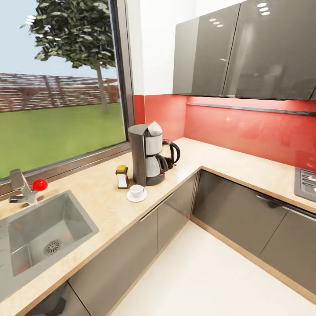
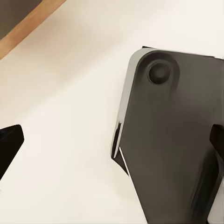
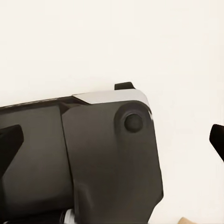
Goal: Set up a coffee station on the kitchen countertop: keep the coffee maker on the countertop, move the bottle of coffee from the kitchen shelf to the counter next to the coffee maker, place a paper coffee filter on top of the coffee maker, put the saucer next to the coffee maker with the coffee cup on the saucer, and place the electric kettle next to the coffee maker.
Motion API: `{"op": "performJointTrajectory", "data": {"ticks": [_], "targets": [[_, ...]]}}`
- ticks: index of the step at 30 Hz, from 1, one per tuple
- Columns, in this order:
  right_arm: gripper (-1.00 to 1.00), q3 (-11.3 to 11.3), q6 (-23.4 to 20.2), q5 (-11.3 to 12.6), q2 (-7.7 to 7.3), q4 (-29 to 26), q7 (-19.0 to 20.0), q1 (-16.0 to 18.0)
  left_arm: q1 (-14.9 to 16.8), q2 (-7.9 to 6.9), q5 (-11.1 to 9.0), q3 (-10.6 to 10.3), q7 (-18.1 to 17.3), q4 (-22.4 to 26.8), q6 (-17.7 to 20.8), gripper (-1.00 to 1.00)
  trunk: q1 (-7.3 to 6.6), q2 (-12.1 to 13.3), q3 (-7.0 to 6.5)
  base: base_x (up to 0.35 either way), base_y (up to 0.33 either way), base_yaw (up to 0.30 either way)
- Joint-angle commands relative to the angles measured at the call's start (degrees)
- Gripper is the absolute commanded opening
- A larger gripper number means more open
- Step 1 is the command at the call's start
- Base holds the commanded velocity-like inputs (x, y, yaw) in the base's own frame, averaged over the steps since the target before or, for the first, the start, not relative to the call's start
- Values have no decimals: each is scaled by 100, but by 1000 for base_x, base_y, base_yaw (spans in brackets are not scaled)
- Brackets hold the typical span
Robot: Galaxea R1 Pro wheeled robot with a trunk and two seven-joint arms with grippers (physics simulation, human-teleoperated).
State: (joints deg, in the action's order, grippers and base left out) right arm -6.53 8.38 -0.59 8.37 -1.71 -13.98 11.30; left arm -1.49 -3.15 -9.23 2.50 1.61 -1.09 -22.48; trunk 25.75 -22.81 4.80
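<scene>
The long pale beige speckled countertop [image 1: 228,160] carries the tall dark-grey coffee maker [image 1: 146,153], a white paper filter [image 1: 154,128] on top. The glass kettle [image 1: 171,153] stands just behind, the yellow-capped bottle [image 1: 122,176] and white cup [image 1: 137,190] on its saucer [image 1: 137,196] just beside. The setup looks complete; only checking seems left. Both claws' fingertips sit at the wrist views' edges, wide apart and empty over the pale floor.

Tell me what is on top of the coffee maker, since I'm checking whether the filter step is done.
A pale, pointed folded shape, apparently the paper coffee filter, sits on the coffee maker. How it rests on the lid cannot be seen. The electric kettle stands partly hidden behind the machine.
</scene>
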Motion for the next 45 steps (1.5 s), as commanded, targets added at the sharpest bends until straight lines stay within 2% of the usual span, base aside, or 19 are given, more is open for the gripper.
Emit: {"op": "performJointTrajectory", "data": {"ticks": [1, 4, 7, 9, 12, 15, 17, 20, 35, 40, 45], "targets": [[100, -42, 31, -5, -6, 5, -6, 4, 3, 11, -1, 21, -2, -8, -29, 100, 3, -11, 11, 0, 0, 0], [100, -42, 19, -5, -16, 4, 1, 4, 4, 37, -3, 43, -9, -32, -6, 100, 3, -11, 11, 0, 0, 0], [100, -42, -175, -4, -23, 11, 1, 4, -6, 89, 1, 38, -26, -118, 28, 100, 3, -11, 11, 0, 0, 0], [100, -42, -575, -3, -26, 9, 4, 4, -29, 108, 8, 28, -36, -145, 170, 100, 3, -11, 11, 0, 0, 0], [100, -42, -1353, 3, -22, 5, 49, 4, -68, 128, 19, 19, -27, -151, 849, 100, 3, -11, 11, 0, 0, 0], [100, -42, -1740, 4, -20, 5, 72, 4, -88, 131, 35, 11, -8, -129, 1756, 100, 3, -11, 11, 0, 0, 0], [100, -42, -1856, 5, -20, 5, 77, 4, -89, 126, 39, 7, 0, -108, 1994, 100, 3, -11, 11, 0, 0, 0], [100, -42, -1910, 5, -20, 4, 79, 4, -91, 123, 37, -2, 0, -98, 2105, 100, 3, -11, 11, 0, 0, 0], [100, -50, -1888, 7, -36, -20, 57, 4, -96, 78, 44, -22, 6, -75, 2151, 100, 3, -11, 11, 0, 0, 0], [100, -57, -1263, 14, -78, -45, 54, 4, -96, 68, 40, -14, 6, -75, 2151, 100, 3, -11, 11, 0, 0, 0], [100, -52, -521, 15, -191, -48, 56, 4, -95, 55, 44, -6, 6, -66, 2151, 100, 3, -11, 11, 0, 0, 0]]}}
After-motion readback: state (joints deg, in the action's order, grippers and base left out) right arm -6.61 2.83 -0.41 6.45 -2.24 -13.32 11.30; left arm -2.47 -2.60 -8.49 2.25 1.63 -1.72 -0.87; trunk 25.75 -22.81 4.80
